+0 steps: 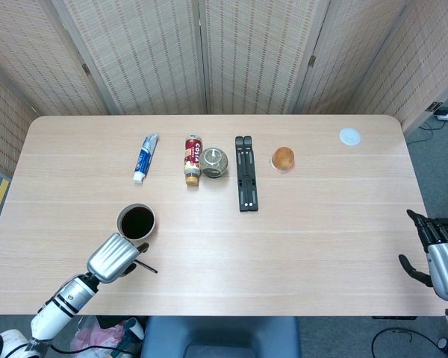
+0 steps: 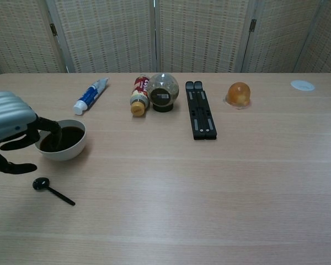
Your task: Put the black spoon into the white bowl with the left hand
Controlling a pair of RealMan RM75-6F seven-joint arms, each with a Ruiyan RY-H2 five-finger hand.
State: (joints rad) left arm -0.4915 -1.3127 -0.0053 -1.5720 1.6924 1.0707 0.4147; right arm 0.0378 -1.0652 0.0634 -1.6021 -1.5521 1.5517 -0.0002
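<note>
Left hand (image 2: 14, 132) hovers open and empty above the black spoon (image 2: 52, 189), fingers spread, near the worktop's front-left corner beside the white bowl (image 2: 60, 140).

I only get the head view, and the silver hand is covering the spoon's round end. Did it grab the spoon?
Observer: No. In the chest view the whole black spoon lies flat on the table, and the left hand holds nothing.
Operator: Are its fingers squeezed shut?
Observer: No, the fingers are spread apart, and none of them touches the spoon.
Operator: Is the bowl really white? I only see its dark inside.
Observer: Yes, from the side the white bowl shows a pale outer wall.
</note>
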